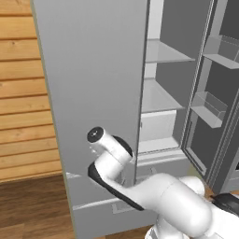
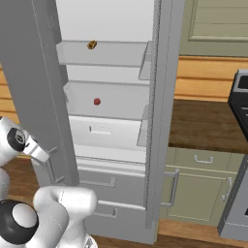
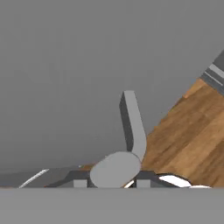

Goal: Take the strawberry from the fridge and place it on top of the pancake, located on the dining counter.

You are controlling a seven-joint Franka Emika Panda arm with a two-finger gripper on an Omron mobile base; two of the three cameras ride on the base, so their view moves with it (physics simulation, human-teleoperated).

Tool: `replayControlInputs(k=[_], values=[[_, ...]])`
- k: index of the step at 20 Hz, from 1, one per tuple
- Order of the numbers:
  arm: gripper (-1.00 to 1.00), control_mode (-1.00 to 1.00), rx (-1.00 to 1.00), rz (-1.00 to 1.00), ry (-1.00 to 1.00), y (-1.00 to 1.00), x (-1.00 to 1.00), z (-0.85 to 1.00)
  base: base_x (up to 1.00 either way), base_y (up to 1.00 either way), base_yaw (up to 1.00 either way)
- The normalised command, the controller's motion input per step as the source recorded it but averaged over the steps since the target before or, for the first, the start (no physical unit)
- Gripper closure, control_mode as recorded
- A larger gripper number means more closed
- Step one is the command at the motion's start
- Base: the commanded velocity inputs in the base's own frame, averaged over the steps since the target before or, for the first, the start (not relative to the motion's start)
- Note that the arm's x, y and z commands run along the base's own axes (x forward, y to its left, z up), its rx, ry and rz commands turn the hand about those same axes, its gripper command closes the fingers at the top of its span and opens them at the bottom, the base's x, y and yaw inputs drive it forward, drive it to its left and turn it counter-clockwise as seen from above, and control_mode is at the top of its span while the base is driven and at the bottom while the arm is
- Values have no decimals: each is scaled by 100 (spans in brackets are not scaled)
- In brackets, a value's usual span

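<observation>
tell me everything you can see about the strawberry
The strawberry is a tiny dark-red roundish berry, matte and plain. It sits alone on the middle glass shelf inside the open fridge, left of centre, below the shelf with a small brown-orange item. Nothing else touches it, and the arm is well away from it.

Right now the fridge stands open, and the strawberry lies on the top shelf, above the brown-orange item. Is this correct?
Not quite. The fridge is open, but the right base view shows the strawberry on the lower shelf, below the brown-orange item, which is on the upper one.
</observation>
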Motion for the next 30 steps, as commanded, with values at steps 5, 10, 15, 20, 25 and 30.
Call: replayControlInputs(k=[5,10,15,20,25,30], values=[[100,-100,-26,-16,0,63,-53,0,0,0,0],[100,-100,-21,-18,0,37,-35,0,0,0,0],[-100,-100,-5,-10,0,13,-26,0,0,0,0],[-100,-100,-6,0,-3,0,-5,15,0,0,0],[-100,-100,-4,8,3,-11,-16,57,0,0,0],[-100,-100,0,32,9,-47,-55,48,0,0,0]])
